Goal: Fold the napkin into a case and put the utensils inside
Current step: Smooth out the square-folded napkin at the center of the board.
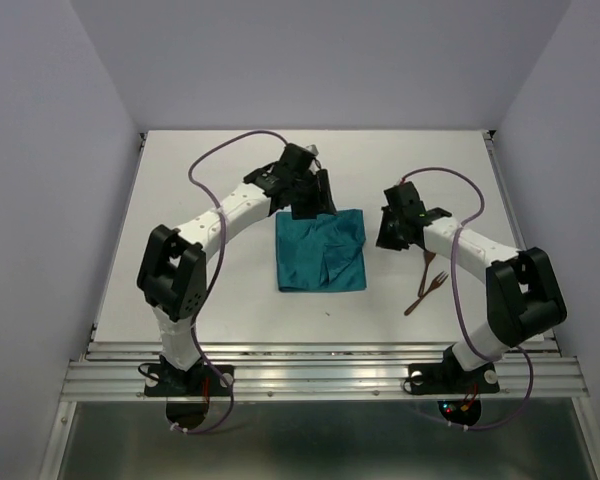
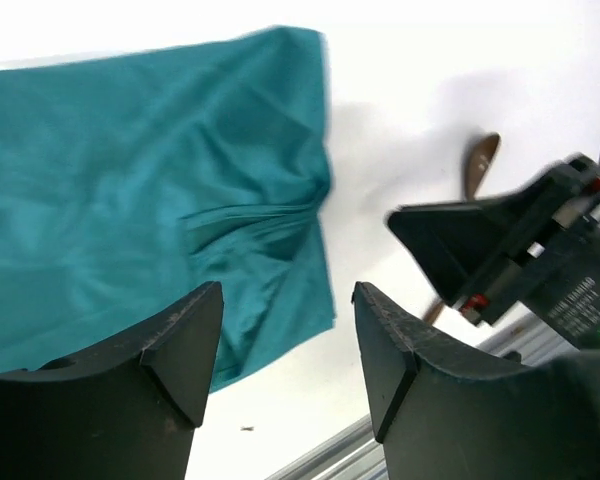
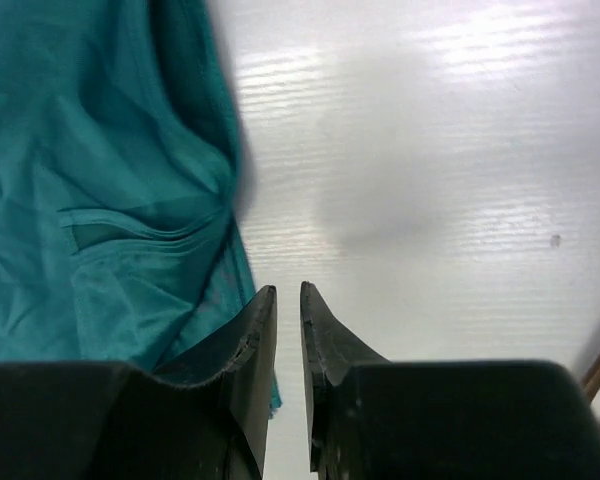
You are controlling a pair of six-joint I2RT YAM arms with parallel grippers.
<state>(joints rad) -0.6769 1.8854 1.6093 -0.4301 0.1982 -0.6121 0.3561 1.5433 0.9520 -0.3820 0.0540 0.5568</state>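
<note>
The teal napkin (image 1: 320, 255) lies on the white table (image 1: 210, 200), about in the middle, between the two arms. It is a wide, almost square shape with creases and a bumpy fold running down its right half, so it is not a thin strip yet. The left gripper (image 2: 285, 360) is over the far edge of the napkin, near the middle of that edge. Its two black fingers (image 2: 180, 345) are spread wide apart. There is nothing between them, and in the left wrist view you see cloth and table through the gap. The right gripper (image 3: 288, 330) is just beside the right edge of the napkin, over bare table. Its fingers (image 3: 255, 345) are close together with only a thin slit between them, and they pinch nothing. In the right wrist view the cloth is off to the left of them. The two reddish-brown utensils lie on the table to the right of the napkin, well apart from it and close to the right arm. One is a fork (image 1: 427, 293) lying slanted with its tines pointing away from the robot. The other piece (image 1: 423, 272) lies just beside it and crosses it, and its far end looks round in the left wrist view. No gripper touches the utensils
</note>
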